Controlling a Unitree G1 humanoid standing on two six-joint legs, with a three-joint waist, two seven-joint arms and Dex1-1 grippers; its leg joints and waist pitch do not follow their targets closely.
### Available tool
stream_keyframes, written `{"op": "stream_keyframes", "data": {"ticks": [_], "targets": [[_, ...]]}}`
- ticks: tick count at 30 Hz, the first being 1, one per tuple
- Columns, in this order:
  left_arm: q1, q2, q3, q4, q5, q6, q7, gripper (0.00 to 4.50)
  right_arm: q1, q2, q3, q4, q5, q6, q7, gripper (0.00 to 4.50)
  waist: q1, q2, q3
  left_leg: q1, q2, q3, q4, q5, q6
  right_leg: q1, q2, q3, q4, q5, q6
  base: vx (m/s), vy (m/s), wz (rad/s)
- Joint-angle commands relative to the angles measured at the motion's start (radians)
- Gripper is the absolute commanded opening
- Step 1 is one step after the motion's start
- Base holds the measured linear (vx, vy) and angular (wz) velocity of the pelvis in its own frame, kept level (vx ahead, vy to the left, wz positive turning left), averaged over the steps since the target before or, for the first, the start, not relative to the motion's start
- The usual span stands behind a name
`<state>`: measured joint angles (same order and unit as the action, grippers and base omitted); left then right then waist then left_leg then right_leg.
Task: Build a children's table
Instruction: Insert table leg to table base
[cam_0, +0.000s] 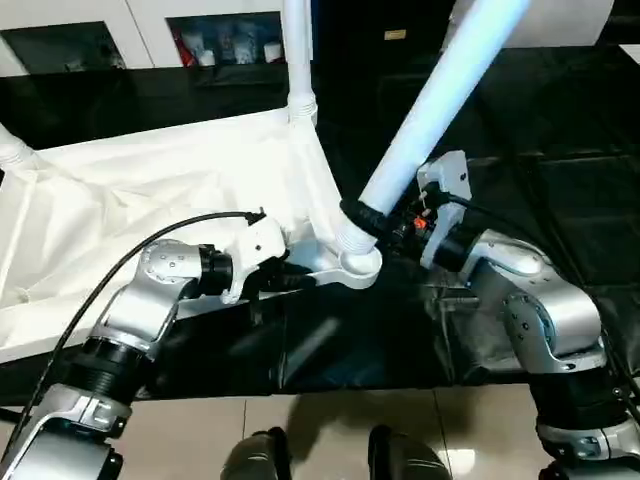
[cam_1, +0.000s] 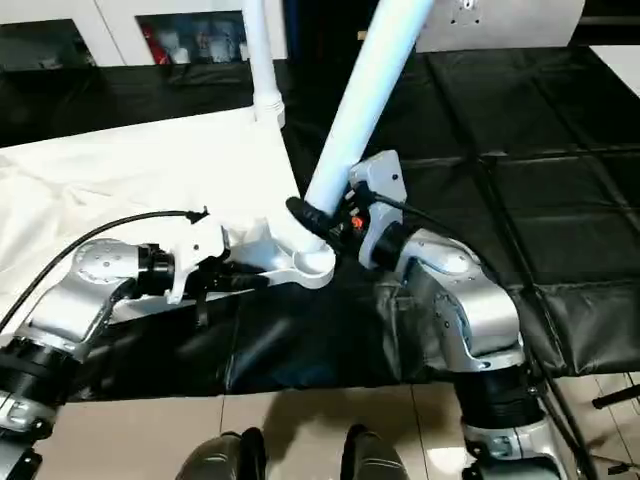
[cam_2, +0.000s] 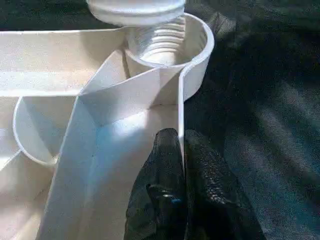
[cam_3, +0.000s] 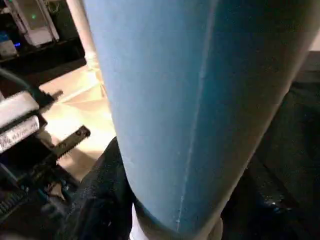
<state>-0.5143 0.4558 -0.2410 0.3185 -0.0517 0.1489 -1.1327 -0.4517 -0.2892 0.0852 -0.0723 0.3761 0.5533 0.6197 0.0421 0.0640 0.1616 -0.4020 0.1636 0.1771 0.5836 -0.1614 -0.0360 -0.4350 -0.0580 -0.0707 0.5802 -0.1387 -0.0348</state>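
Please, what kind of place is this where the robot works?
Probably an indoor lab or workshop: the upturned table top lies on black mats over a pale tiled floor, and a white cabinet with glass doors stands behind.

Lab-like room, glass-door cabinets (cam_0: 225, 40), black floor mats (cam_1: 560, 200)

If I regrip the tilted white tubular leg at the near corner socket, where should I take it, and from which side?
Judging by its pose, grip the tilted white tubular leg low on its round shaft, just above the threaded end at the near corner socket, coming from the robot's right, where the right gripper holds it now; the tabletop lies on the other side.
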Motion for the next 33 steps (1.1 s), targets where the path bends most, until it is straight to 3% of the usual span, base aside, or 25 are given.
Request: {"op": "stream_keyframes", "data": {"ticks": [1,11,12,14,18,19,25,33], "targets": [[0.017,0.021,-0.027,0.013,0.034,0.001,-0.002,0.0,-0.01,-0.009,0.01,-0.001,-0.01,-0.001,0.017,1.9,0.003,-0.012,-0.094,0.022,0.056,-0.023,-0.061,-0.142,0.083,0.068,-0.089,0.056,-0.063,-0.29,-0.182,0.0,0.0,0.0],[0.045,0.019,-0.01,-0.032,-0.01,-0.065,-0.023,0.0,-0.041,-0.077,0.051,-0.002,0.007,0.1,0.089,1.9,0.001,-0.019,-0.098,0.021,0.058,-0.022,-0.057,-0.114,0.103,0.071,-0.088,0.055,-0.059,-0.267,-0.185,0.0,0.0,0.0],[0.045,0.021,-0.018,-0.03,-0.004,-0.074,-0.025,0.0,-0.057,-0.088,0.063,0.012,0.006,0.117,0.109,1.9,-0.002,-0.022,-0.092,0.02,0.056,-0.021,-0.058,-0.115,0.111,0.068,-0.086,0.055,-0.059,-0.271,-0.186,0.0,0.0,0.0],[0.044,0.022,-0.02,-0.028,-0.001,-0.075,-0.026,0.0,-0.063,-0.091,0.069,0.019,0.004,0.12,0.116,1.9,-0.001,-0.021,-0.093,0.022,0.056,-0.021,-0.057,-0.117,0.111,0.068,-0.087,0.055,-0.06,-0.28,-0.185,0.0,0.0,0.0],[0.038,0.025,-0.049,-0.027,0.003,-0.093,-0.065,0.0,-0.109,-0.12,0.121,0.071,-0.026,0.118,0.179,1.9,-0.003,-0.029,-0.09,0.022,0.056,-0.021,-0.057,-0.119,0.11,0.067,-0.087,0.055,-0.06,-0.294,-0.179,0.0,0.0,0.0],[0.036,0.027,-0.054,-0.025,0.007,-0.101,-0.069,0.0,-0.117,-0.124,0.127,0.079,-0.029,0.118,0.188,1.9,-0.002,-0.026,-0.09,0.023,0.057,-0.021,-0.057,-0.116,0.111,0.066,-0.087,0.055,-0.059,-0.291,-0.179,0.0,0.0,0.0],[0.013,0.041,-0.081,0.014,0.052,-0.165,-0.078,0.0,-0.164,-0.146,0.16,0.105,-0.036,0.126,0.244,1.9,-0.003,-0.031,-0.089,0.025,0.058,-0.021,-0.057,-0.116,0.11,0.067,-0.087,0.056,-0.058,-0.281,-0.183,0.0,0.0,0.0],[-0.009,0.033,-0.093,0.033,0.053,-0.188,-0.082,0.0,-0.192,-0.162,0.199,0.125,-0.051,0.123,0.302,1.9,0.003,-0.036,-0.085,0.028,0.062,-0.02,-0.059,-0.136,0.096,0.064,-0.088,0.057,-0.059,-0.289,-0.191,0.0,0.0,0.0]]}}
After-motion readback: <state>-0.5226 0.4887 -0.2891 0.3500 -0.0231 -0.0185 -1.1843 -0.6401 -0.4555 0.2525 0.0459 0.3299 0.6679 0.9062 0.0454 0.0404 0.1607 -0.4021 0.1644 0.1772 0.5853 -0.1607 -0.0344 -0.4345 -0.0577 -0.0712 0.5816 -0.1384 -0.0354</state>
